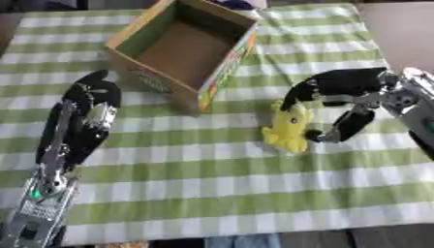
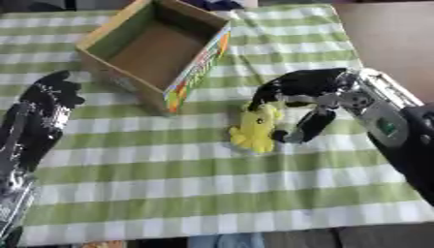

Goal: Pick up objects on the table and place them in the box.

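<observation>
**Closing on the yellow toy beside the box**

The cardboard box (image 1: 182, 46) stands open and, as far as its floor shows, holds nothing yet. It is the landmark for everything else on the green-and-white checked tablecloth (image 1: 212, 193). Only 1 loose object is visible: a small yellow soft toy (image 1: 286, 128), lying on the cloth near the box's front right corner, a little toward the robot and apart from the box wall.

The right hand (image 1: 343, 99) arches over the toy from the side away from the box. Its fingers (image 2: 270, 93) curve down to the toy's far end, and its thumb (image 2: 307, 127) hangs at the toy's right flank, very close or just touching. The hand is curled around the toy but I cannot tell whether it has actually pinched it; the toy lies flat on the cloth, so I judge the grasp as not yet made.

The left hand (image 1: 93, 104) is held above the cloth to the left of the box, fingers bent and relaxed, holding nothing.

To do this step well, the hand should probably settle lower so fingers and thumb meet across the toy's body rather than its thin edge, since a soft toy may squash and slip out. The lift should likely clear the box's near wall before moving over the opening, as the wall stands tall between toy and cavity. Dragging could bunch the cloth and nudge the box.
</observation>
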